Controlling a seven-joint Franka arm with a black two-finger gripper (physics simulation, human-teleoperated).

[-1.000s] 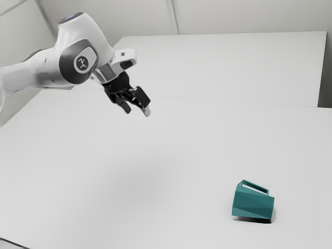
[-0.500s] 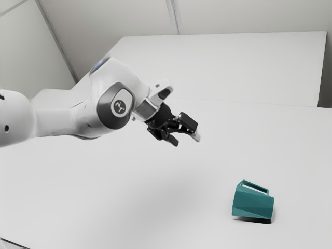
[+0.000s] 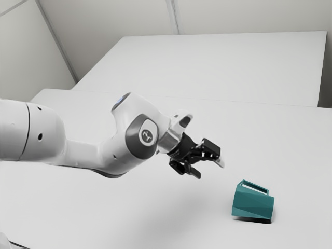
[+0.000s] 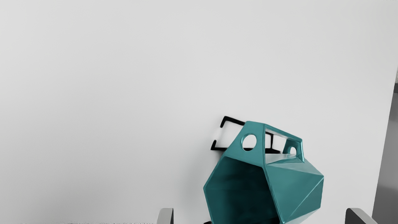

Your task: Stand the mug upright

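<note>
In the exterior view my gripper [image 3: 208, 169] hangs over the table, up and to the exterior view's left of the mug, its two fingers spread and nothing held. The teal faceted mug [image 3: 252, 204] lies on its side, handle on top. From the wrist view, the mug [image 4: 293, 186] shows its dark hollow mouth facing my hand, with the handle rising from its wall. The fingertips of the gripper [image 4: 259, 216] stand wide apart there, and the mug appears between them with a gap on either side.
A white table [image 3: 129, 218] carries the mug, which casts a dark shadow beside it. Behind stands another white surface [image 3: 207, 67]. One table edge runs down beyond the mug in the wrist view, with a grey area past it.
The arm has swung toward the exterior view's right and downward, bringing my gripper much closer to the mug. The mug lies where it lay before.
</note>
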